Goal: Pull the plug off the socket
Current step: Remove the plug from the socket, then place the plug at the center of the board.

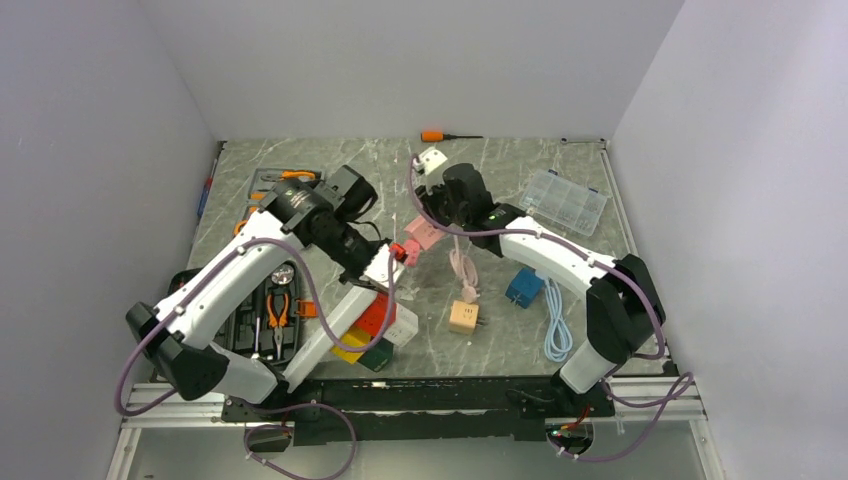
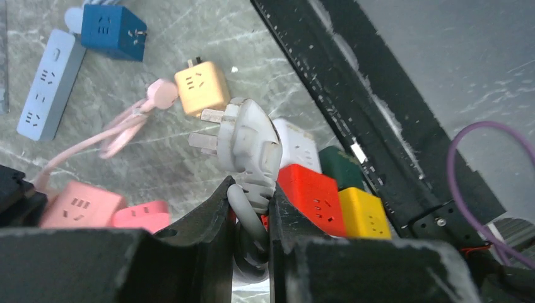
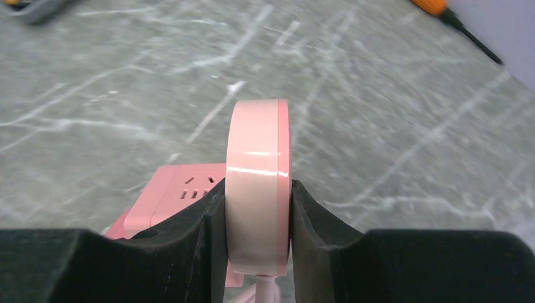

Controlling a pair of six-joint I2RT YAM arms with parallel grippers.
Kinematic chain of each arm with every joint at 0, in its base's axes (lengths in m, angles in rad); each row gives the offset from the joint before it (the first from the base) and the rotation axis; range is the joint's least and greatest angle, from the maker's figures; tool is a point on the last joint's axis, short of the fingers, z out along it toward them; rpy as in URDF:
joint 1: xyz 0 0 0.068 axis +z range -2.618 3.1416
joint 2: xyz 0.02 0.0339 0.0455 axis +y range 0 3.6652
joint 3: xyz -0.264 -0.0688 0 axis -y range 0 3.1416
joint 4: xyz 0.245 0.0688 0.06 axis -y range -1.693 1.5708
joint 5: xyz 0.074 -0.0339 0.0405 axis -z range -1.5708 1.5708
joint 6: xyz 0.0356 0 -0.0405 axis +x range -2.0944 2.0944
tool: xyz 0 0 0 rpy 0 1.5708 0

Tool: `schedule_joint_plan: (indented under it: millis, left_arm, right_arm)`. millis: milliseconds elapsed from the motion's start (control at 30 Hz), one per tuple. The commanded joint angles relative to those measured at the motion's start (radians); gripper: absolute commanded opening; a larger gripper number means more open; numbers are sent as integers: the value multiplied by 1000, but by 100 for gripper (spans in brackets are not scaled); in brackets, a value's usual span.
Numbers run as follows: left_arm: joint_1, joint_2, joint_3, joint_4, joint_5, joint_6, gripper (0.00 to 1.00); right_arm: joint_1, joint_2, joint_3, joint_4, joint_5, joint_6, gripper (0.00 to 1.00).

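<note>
The long white socket strip point(image 1: 325, 338) lies slanted on the table near the left arm's base. My left gripper point(image 1: 388, 262) hovers above the strip's far end. In the left wrist view my left gripper point(image 2: 251, 189) is shut on the cable neck of a grey-white plug point(image 2: 249, 142). The plug's three bare prongs point(image 2: 203, 140) point left, clear of any socket. My right gripper point(image 1: 440, 205) is further back. In the right wrist view my right gripper point(image 3: 258, 189) is shut on a round pink disc point(image 3: 257, 158) held on edge.
Red point(image 1: 375, 315), yellow point(image 1: 350, 350), green point(image 1: 378, 355) and white point(image 1: 402, 325) cube sockets crowd the strip. A pink cube point(image 1: 425, 232), tan cube point(image 1: 463, 316), blue cube point(image 1: 523, 287), light-blue strip point(image 2: 47, 85), clear organiser box point(image 1: 565, 200) and tool tray point(image 1: 270, 310) surround.
</note>
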Motion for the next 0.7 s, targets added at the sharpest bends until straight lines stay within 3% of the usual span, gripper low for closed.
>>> schedule_joint_plan:
  millis: [0, 200, 400, 667]
  left_arm:
    - [11, -55, 23, -164, 130, 15, 0]
    - [18, -47, -8, -124, 24, 35, 0]
    - [113, -63, -145, 248, -164, -153, 0]
    - [261, 148, -24, 408, -258, -349, 0]
  right_arm:
    - [-23, -63, 0, 160, 66, 21, 0]
    - [-31, -93, -56, 163, 59, 47, 0]
    - [-68, -171, -150, 169, 54, 123, 0]
    - [-109, -282, -253, 150, 85, 188, 0]
